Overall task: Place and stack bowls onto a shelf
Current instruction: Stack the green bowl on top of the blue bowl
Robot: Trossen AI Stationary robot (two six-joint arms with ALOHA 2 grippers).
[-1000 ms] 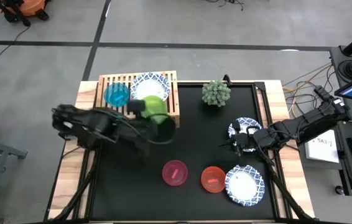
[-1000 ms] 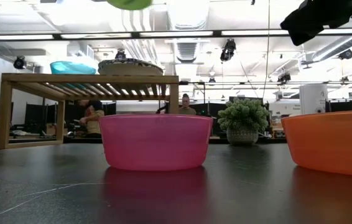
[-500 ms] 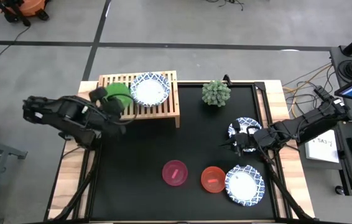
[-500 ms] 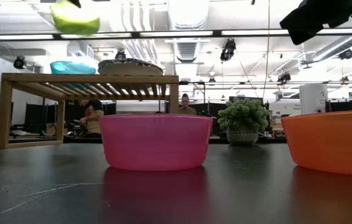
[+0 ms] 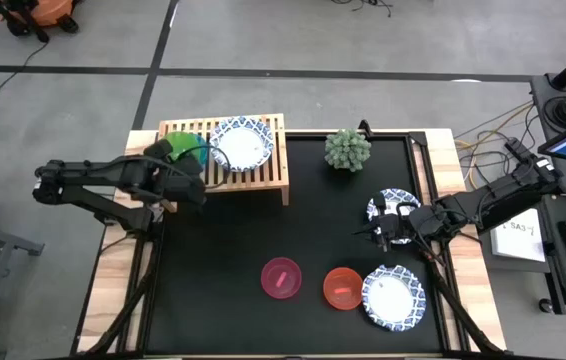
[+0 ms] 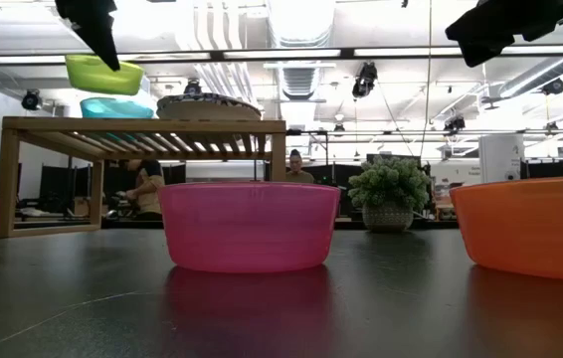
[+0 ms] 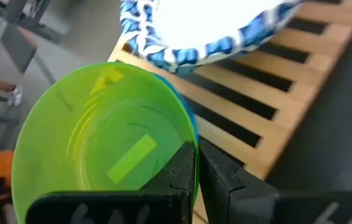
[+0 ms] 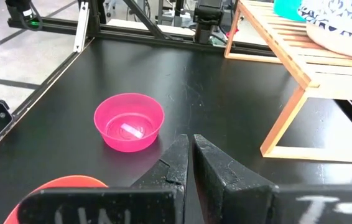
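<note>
One round glossy green bowl (image 7: 95, 143) above slatted wooden shelf (image 7: 269, 81)

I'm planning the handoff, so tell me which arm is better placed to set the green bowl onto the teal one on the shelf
Left. The left gripper already pinches the green bowl directly above the teal bowl on the shelf. The right gripper waits far across the table.
</note>
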